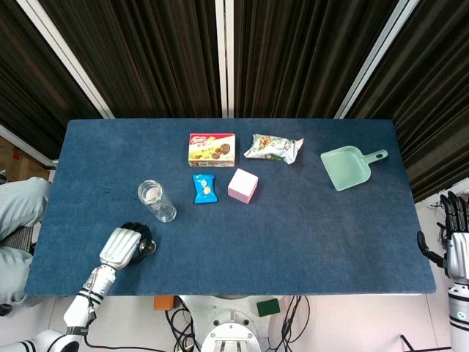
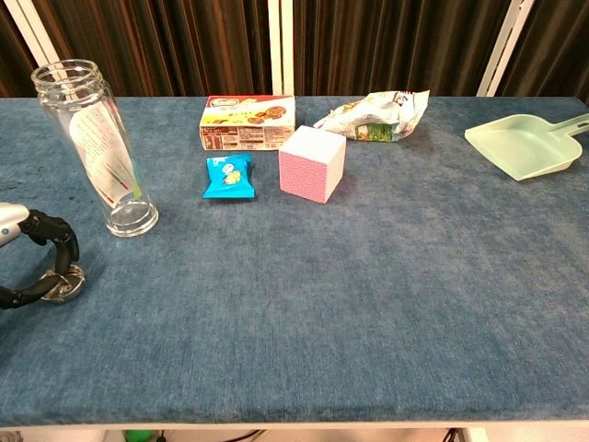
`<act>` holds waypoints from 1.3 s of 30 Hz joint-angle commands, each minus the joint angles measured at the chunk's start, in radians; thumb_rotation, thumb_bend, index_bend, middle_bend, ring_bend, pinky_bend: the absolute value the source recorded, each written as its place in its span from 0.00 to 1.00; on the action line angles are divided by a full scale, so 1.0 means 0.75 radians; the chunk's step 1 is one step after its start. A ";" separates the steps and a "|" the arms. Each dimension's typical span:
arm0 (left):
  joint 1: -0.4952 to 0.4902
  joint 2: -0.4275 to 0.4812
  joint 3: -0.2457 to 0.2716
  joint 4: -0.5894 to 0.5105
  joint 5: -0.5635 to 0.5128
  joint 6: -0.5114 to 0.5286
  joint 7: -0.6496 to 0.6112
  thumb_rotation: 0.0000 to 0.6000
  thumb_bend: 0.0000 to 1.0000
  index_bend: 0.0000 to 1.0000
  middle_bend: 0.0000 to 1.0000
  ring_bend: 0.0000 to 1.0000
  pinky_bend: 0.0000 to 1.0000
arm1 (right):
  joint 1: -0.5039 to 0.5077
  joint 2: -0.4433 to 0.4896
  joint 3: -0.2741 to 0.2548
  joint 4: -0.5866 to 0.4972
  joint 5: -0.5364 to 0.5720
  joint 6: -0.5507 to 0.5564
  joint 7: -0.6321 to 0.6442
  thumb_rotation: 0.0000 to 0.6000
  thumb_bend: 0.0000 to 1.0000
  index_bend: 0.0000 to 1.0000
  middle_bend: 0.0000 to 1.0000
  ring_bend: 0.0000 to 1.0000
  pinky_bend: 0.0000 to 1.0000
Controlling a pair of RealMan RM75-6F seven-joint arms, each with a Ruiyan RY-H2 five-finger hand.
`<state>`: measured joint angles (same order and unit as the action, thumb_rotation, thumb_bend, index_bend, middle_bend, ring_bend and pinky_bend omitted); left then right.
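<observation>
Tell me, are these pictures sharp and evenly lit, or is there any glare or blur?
Head view: even, soft light, only faint shadows on the blue table; small things look slightly soft. Chest view: sharper, and the clear glass jar shows pale reflections but no harsh glare; the left hand is cut off by the frame's edge.
</observation>
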<state>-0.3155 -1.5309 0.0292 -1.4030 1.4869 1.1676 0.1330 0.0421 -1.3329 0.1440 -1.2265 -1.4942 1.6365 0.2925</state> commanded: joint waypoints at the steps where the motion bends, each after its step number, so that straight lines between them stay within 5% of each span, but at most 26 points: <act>1: 0.000 0.001 0.001 -0.002 0.003 0.006 -0.005 1.00 0.47 0.61 0.37 0.30 0.30 | -0.002 0.002 -0.001 -0.001 0.001 -0.001 0.000 1.00 0.35 0.00 0.00 0.00 0.00; 13: 0.084 0.138 0.019 -0.098 0.013 0.153 -0.070 1.00 0.48 0.61 0.38 0.30 0.30 | -0.006 0.013 0.003 -0.011 0.000 0.009 0.002 1.00 0.36 0.00 0.00 0.00 0.00; 22: 0.096 0.420 -0.084 -0.228 -0.029 0.251 -0.125 1.00 0.48 0.61 0.33 0.28 0.35 | 0.001 0.014 0.002 -0.020 -0.007 0.006 -0.014 1.00 0.36 0.00 0.00 0.00 0.00; 31: -0.045 0.713 -0.231 -0.491 -0.014 0.171 -0.117 1.00 0.48 0.62 0.31 0.27 0.35 | 0.001 0.001 -0.012 -0.015 0.014 -0.040 -0.040 1.00 0.36 0.00 0.00 0.00 0.00; 39: -0.199 0.764 -0.303 -0.613 -0.015 0.021 -0.045 1.00 0.48 0.63 0.31 0.26 0.34 | 0.010 -0.006 -0.031 -0.014 0.024 -0.095 -0.064 1.00 0.36 0.00 0.00 0.00 0.00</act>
<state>-0.4396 -0.9639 -0.1834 -1.8446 1.4788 1.2096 0.0869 0.0479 -1.3388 0.1240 -1.2349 -1.4779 1.5715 0.2486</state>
